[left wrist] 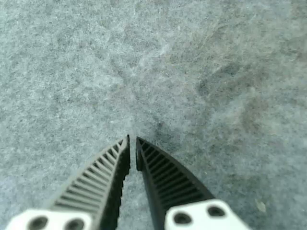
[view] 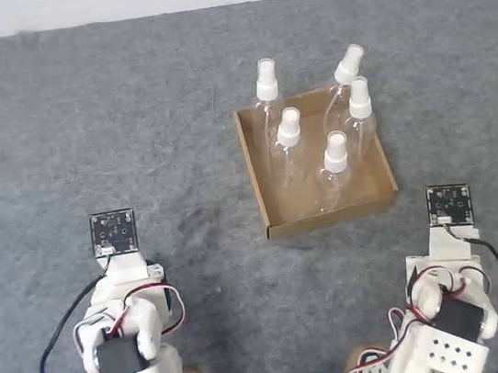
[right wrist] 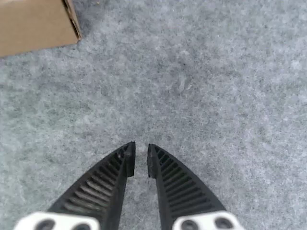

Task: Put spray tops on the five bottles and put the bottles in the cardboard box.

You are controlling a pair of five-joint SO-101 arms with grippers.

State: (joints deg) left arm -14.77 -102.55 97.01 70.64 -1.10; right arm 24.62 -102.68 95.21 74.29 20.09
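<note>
**Five capped bottles in the box, both arms clear of it**

High view, left to right. The left arm (view: 127, 338), white printed plastic with looped red and black wiring, sits at 7 o'clock of the scene. A small square black circuit board (view: 113, 231) is at its forward end. The left gripper (left wrist: 133, 140) has two black, ribbed, wedge-shaped fingers (left wrist: 103, 182) drawn together over bare mat. Only a hairline slit shows at the tips, and nothing is between them.

The table is covered by a grey, felt-like mat (view: 82, 117) with a fuzzy, mottled nap.

The cardboard box (view: 332, 217) is a shallow, open, brown tray with thin walls. It lies between 2 and 3 o'clock from the left arm's board and at 10 o'clock from the right arm's. Inside it stand the five bottles (view: 290, 155), slim clear plastic cylinders set close together. Each carries a white spray top (view: 289, 127).

The right arm (view: 448, 312), of matching build, sits at 5 o'clock. The right gripper (right wrist: 140, 146) is likewise closed to a narrow slit and holds nothing. One corner of the box (right wrist: 33, 24) lies well apart from its tips.
</note>
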